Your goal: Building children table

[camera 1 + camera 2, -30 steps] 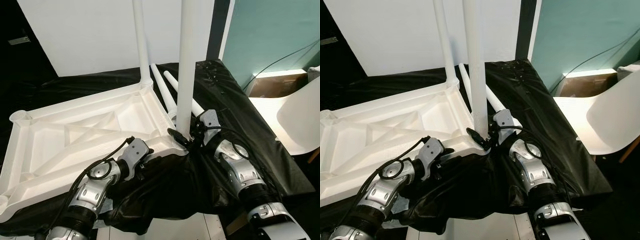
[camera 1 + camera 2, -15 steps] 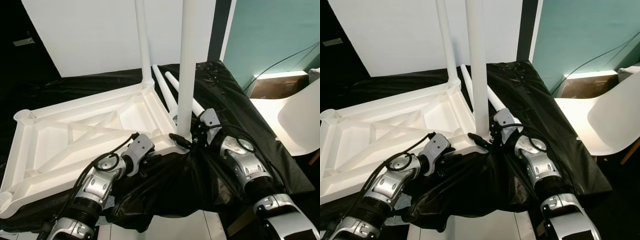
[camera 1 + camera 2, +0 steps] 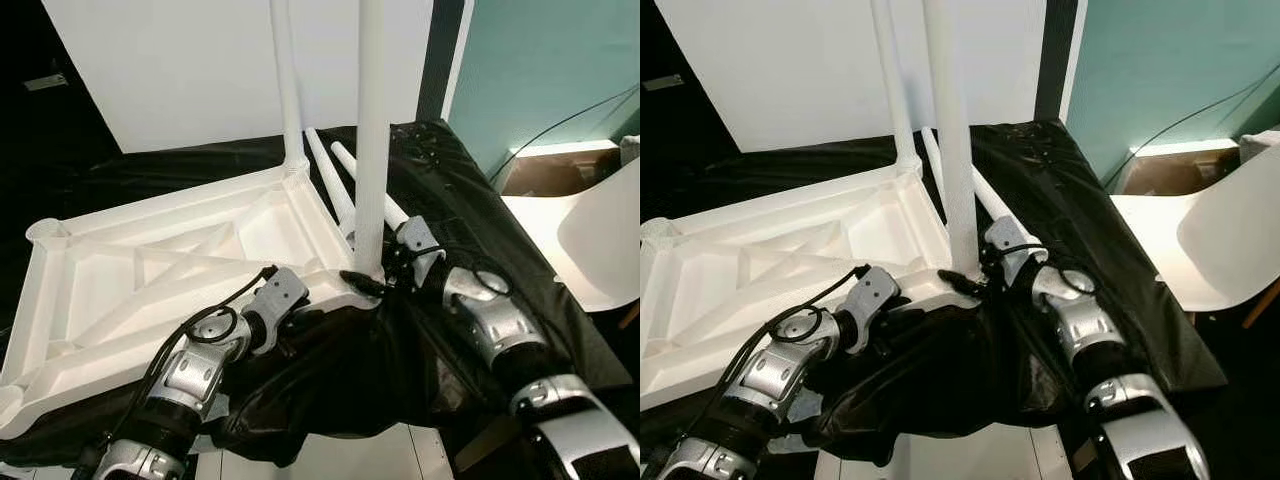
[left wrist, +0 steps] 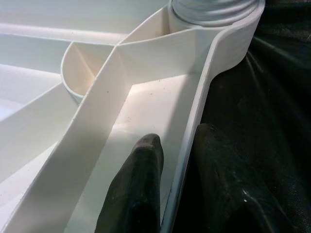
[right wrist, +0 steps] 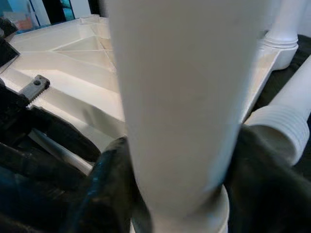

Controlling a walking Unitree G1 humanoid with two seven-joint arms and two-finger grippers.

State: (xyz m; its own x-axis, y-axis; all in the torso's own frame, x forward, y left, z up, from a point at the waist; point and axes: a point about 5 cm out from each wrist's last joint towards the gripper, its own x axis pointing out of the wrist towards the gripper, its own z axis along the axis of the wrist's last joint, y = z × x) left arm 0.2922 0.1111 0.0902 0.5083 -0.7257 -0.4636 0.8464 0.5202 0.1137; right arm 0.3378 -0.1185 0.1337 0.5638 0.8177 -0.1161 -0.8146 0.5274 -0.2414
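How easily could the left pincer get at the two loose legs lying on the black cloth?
Probably not easily: the left pincer grips the tabletop rim, and the upright leg stands before the loose legs.

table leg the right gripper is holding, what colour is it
Plain white, like the tabletop. The table leg shows best in the left eye view, with the right gripper at its base.

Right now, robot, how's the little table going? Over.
Right claw clamped on the upright leg. Left claw pinching the tabletop rim. Two loose legs waiting behind.

White wall panel, teal wall, white chair alongside.
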